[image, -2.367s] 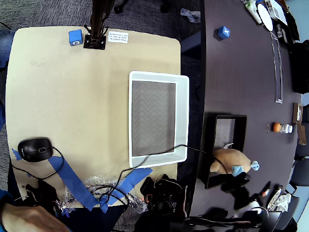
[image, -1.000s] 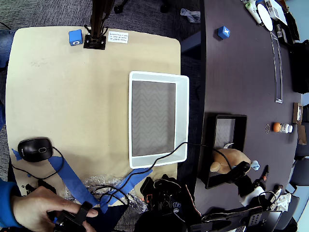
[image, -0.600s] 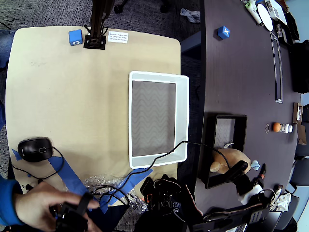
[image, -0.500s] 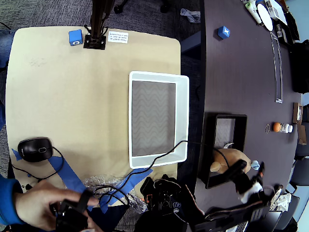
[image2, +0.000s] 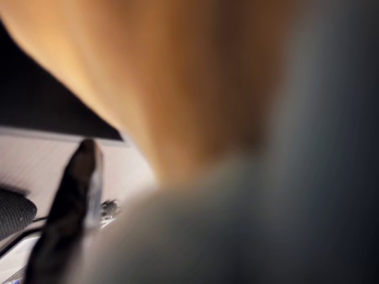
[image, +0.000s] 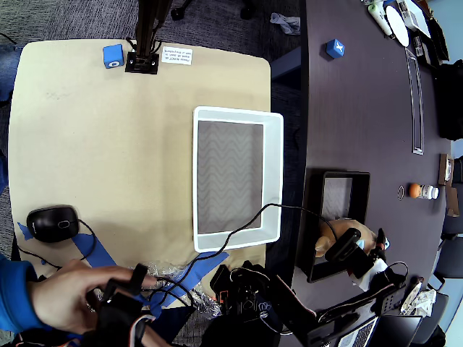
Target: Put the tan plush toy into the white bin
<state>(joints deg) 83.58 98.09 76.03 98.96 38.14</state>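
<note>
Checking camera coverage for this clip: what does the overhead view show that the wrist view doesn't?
Overhead alone: the white bin on the tan table, with nothing in it, the black bin on the dark table, and a person's hand at lower left. Both: a dark finger of the tool, and the tan plush toy, a close blur at the wrist.

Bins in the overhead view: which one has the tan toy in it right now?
The black rectangular bin on the dark table, with the golden-tan plush toy at its lower end under the claw. The large white plastic bin holds nothing.
</note>
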